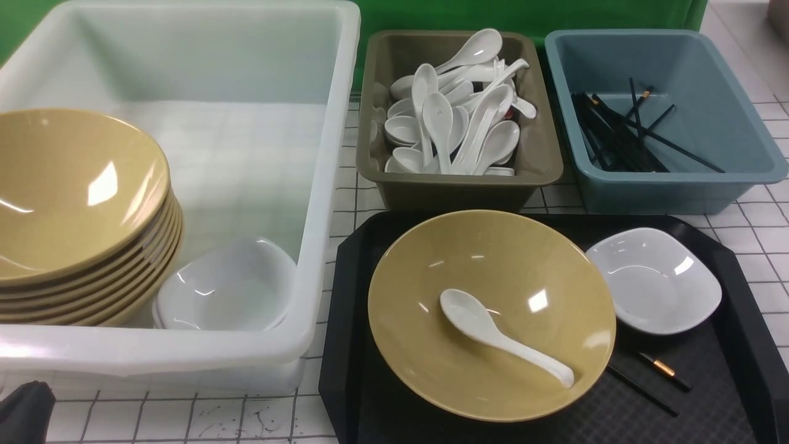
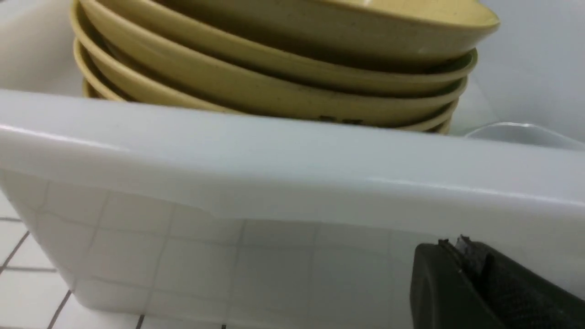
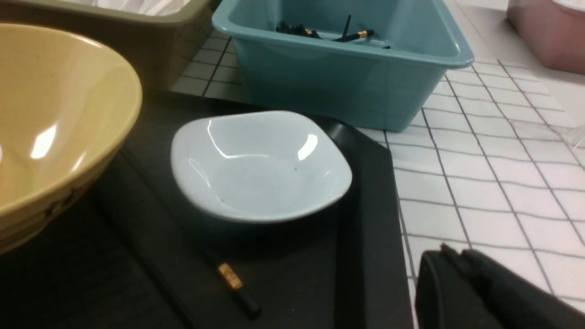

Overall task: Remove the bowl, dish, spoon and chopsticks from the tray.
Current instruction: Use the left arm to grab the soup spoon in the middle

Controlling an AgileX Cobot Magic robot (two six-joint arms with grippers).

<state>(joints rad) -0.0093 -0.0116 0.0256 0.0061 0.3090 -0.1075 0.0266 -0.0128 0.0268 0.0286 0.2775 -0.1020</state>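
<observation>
On tray: bowl holding spoon, dish just beside, chopsticks seemingly tucked under bowl rim. Take spoon first, pinching handle, before lifting bowl. Jaws of left gripper pressed together; cannot tell whether those of right gripper spread or pressed together; barely in view.

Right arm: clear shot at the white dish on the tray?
Probably yes. The dish sits uncovered at the tray's right edge, with the right gripper just outside that edge. The chopsticks lie close by; the bowl is beside it, leftward.
</observation>
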